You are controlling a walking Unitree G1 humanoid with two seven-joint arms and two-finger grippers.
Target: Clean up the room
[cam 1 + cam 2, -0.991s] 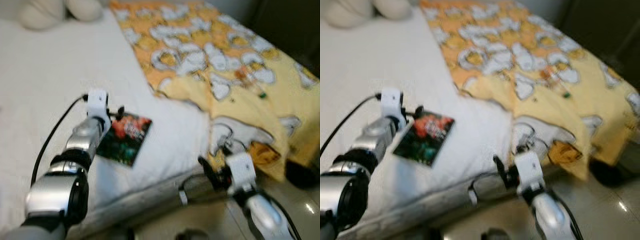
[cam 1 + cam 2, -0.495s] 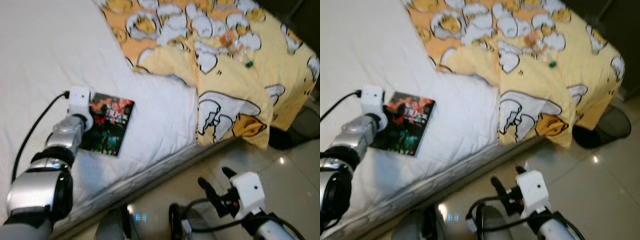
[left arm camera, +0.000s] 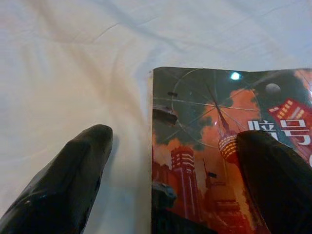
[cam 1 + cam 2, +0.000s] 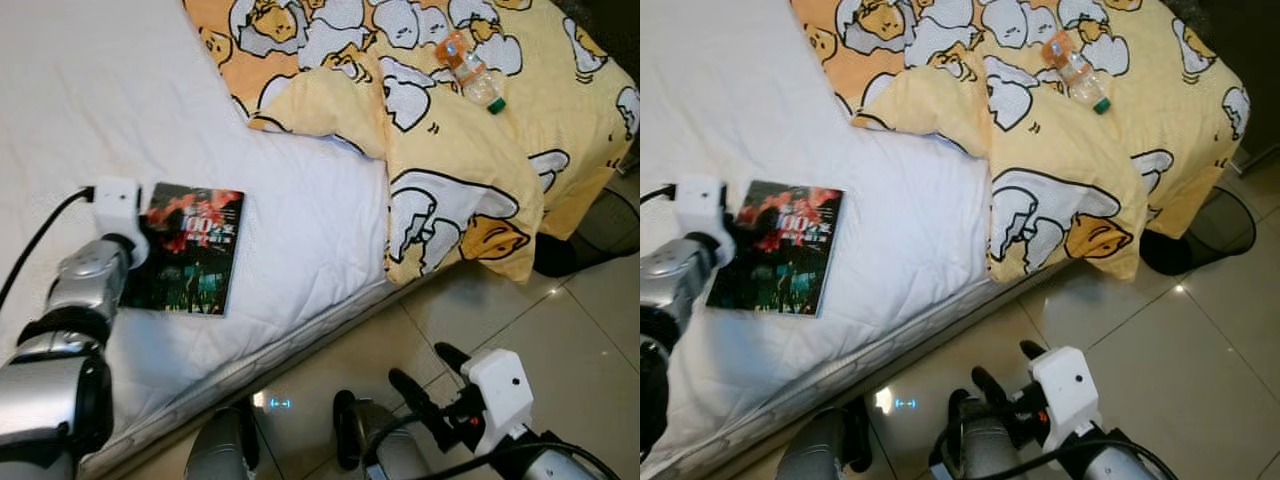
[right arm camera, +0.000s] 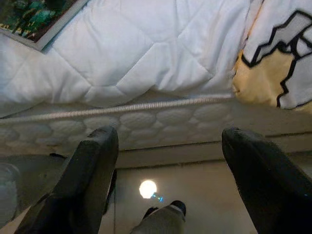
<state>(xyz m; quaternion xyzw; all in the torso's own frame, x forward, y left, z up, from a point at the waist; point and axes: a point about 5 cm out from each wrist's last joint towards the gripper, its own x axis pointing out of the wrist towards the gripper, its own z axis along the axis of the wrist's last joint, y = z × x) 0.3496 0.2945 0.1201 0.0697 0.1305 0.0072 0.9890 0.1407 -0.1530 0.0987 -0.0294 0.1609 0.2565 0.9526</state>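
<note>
Since a second ago: camera has swung down and cleared of blur; right arm has dropped from the mattress edge to hang low over the floor tiles; left arm remains at the book.

Left gripper: fingers spread, straddling the book's edge, one finger on the sheet, one over the cover. Not yet closed.

Right gripper: fingers spread, holding nothing, below the mattress side.

Book: flat on the white sheet, near the bed's edge. Not lifted.

Bottle: lying on the duck-print blanket, well apart from the book. Untouched.

Progress, as judged: early; nothing put away. Book first, bottle left, blanket rumpled.

Also present: dark round object on the floor under the blanket's hanging corner. Nothing stands between gripper and book.
</note>
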